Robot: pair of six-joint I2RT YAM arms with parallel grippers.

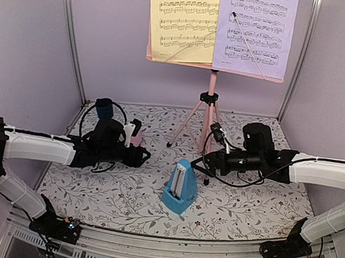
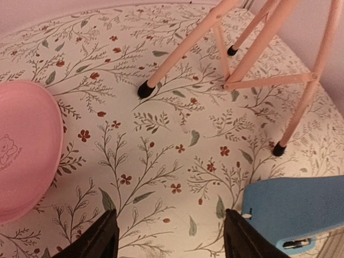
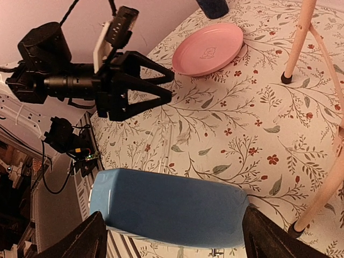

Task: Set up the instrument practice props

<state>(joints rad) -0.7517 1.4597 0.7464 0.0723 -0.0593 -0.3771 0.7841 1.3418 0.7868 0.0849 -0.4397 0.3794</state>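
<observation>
Sheets first: the yellow sheet [image 1: 182, 21] and the lavender sheet [image 1: 256, 31] hang side by side on the desk of the pink music stand [image 1: 209, 111], but the overhead view's top edge cuts off their upper staves. From above, the round pink plate [image 1: 136, 141] is mostly hidden behind the left pincer [image 1: 144, 157] (the right wrist view shows it whole, with the dark blue cup [image 1: 105, 108] cropped just past it). Both wrist views catch only the stand's legs.

The left pincer is released, its 2 fingers [image 2: 99, 239] spread over bare cloth and gripping nothing. As its own camera sees it, the plate lies off to the left of the fingers, the stand's feet lie ahead, and a corner of the blue metronome [image 1: 180, 193] sits just off the right finger, cropped by the frame.

The right pincer [image 1: 197, 162] is likewise spread wide. From its camera the metronome fills the gap between the 2 fingers, a plain blue side facing the lens; whether either finger touches it I cannot tell. From above, the metronome stands upright just in front of that pincer's tips, between the 2 pincers and nearer the right one. The stand's legs come down close beside the right pincer.

Everything rests on a white cloth [image 1: 123, 203] printed with leafy sprigs and small red flowers, closed in by pale lavender walls [image 1: 29, 44] with metal uprights [image 1: 71, 42] in the back corners.
</observation>
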